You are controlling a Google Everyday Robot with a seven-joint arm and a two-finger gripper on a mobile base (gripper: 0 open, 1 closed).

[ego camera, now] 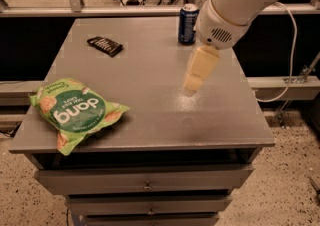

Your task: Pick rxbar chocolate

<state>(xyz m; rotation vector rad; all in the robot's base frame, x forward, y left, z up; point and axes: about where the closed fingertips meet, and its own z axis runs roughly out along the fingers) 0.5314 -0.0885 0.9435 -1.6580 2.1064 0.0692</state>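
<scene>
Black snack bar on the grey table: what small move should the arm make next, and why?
Probably shift the pale two-finger gripper left and toward the far edge, since it hangs over the middle of the grey table while the flat black-wrapped snack bar lies near the far-left corner.
</scene>
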